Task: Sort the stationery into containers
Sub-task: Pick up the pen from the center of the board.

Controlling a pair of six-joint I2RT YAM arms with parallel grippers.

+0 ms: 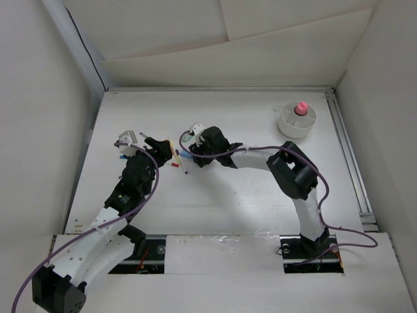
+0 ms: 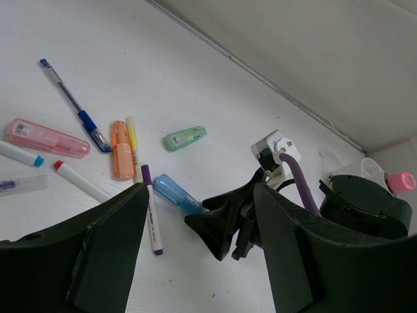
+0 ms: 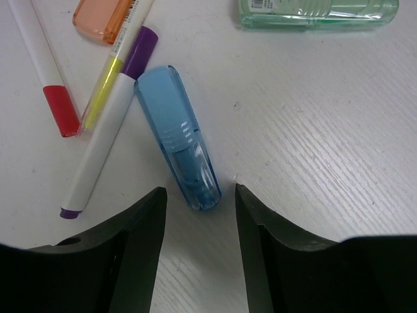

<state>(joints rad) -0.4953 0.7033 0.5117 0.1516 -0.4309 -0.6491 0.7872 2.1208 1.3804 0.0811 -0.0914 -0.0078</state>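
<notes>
Blue tube (image 3: pixel 177 137) between spread right fingers (image 3: pixel 133 254); top view partly shows it.

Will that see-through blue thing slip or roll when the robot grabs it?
Probably stiff: the blue case looks like hard clear plastic. Its glossy, rounded sides may slip in the right gripper or roll. It looks mostly hollow, so likely light and easily nudged.

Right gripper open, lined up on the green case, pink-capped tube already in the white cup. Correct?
Wrong case: the right wrist view shows the open right gripper lined up on the blue case; the green case lies farther off. The pink-capped tube is in the white cup.
</notes>
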